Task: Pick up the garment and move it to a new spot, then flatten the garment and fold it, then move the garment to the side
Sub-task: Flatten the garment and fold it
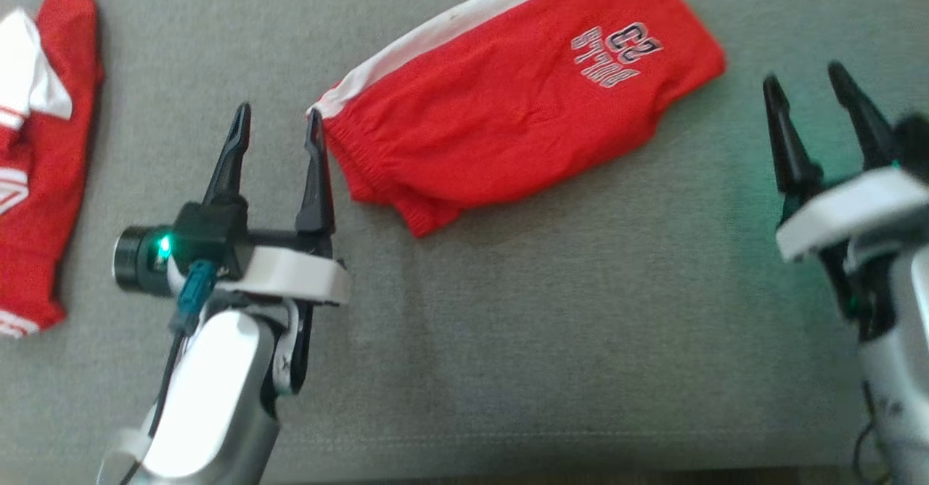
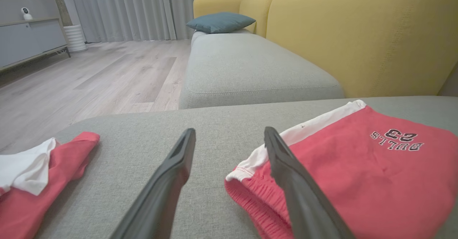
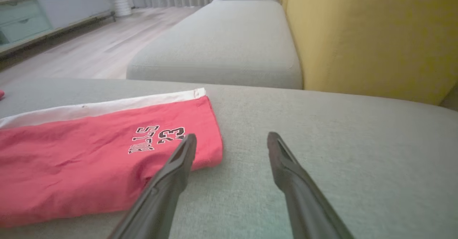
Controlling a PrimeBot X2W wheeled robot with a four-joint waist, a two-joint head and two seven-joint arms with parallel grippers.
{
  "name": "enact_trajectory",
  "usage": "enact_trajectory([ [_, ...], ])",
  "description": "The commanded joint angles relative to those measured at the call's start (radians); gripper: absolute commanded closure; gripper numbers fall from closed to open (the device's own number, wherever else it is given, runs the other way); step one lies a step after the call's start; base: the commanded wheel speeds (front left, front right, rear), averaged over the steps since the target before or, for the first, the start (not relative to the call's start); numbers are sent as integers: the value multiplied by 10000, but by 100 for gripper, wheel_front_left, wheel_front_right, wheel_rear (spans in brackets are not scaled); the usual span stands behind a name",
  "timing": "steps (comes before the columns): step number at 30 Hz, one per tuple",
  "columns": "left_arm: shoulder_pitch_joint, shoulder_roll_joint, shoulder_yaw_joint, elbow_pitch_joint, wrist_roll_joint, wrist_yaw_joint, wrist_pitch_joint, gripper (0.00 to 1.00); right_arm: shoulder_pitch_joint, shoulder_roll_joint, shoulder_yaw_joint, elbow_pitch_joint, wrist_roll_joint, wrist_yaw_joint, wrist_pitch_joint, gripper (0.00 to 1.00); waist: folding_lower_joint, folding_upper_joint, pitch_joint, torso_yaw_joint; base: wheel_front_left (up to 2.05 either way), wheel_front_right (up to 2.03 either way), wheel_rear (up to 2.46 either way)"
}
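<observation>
Red Bulls 23 shorts lie flat on the grey sofa cushion, toward its far edge next to the yellow backrest. They run diagonally. The elastic waistband end points toward the cushion's middle, and the hem end with the print points toward the far right. A white side stripe runs along the far side. Two layers show at the waistband end.

Left end effector: fingers spread wide, nothing between them, over bare cushion just left of the waistband. Its right finger sits right at the white-striped waistband corner. Can't tell whether it touches the fabric.

Right end effector: fingers apart, also empty, near the hem end on its right, over bare cushion. In the right wrist view its left finger overlaps the near hem corner. The head view shows a gap between the finger and the shorts.

A second red-and-white garment lies crumpled at the cushion's left edge, well apart from the shorts.

Background in the left wrist view: a teal pillow on the next sofa seat, wood floor and grey curtains.
</observation>
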Motion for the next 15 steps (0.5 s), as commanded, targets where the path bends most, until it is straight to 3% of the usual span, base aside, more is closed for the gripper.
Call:
enact_trajectory([
  [1,-466,70,354,-338,117,-67,-59,0,-661,-378,431,107,303,39,355,0,0,0,491,370,0,0,0],
  [9,-958,-362,375,-234,345,-289,-59,0,-2906,-1271,1709,2066,1540,39,2199,0,0,0,1154,907,0,0,0],
  [15,-1003,-575,514,-154,477,-432,-59,0,-3757,-1413,2404,3169,2207,39,3206,0,0,0,1257,1062,0,0,0],
])
